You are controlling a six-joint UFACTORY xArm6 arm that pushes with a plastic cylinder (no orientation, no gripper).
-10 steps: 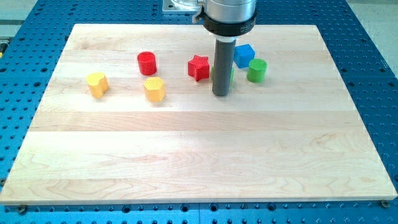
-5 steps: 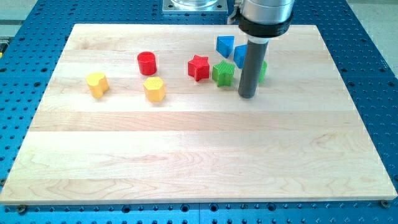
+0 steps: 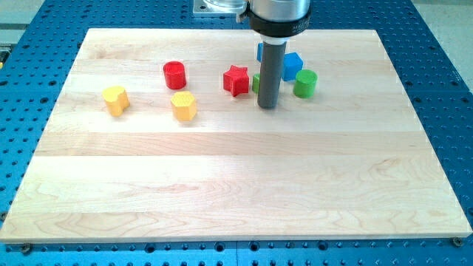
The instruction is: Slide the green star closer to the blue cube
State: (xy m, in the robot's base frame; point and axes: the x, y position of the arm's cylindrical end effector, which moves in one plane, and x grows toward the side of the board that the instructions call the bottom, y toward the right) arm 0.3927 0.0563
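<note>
The green star (image 3: 256, 83) is mostly hidden behind my rod; only a sliver of it shows at the rod's left edge, just right of the red star (image 3: 236, 80). The blue cube (image 3: 293, 65) sits up and to the right of it, close by. My tip (image 3: 267, 106) rests on the board just below the green star, at its side toward the view's bottom. I cannot tell whether the tip touches the star.
A green cylinder (image 3: 305, 83) stands right of the rod, below the blue cube. A second blue block (image 3: 260, 52) peeks out behind the rod. A red cylinder (image 3: 174, 74) and two yellow blocks (image 3: 115, 100) (image 3: 183, 106) lie to the left.
My tip swung right to in front of the green cylinder, then came back left and now stands in front of the green star, hiding it again.
</note>
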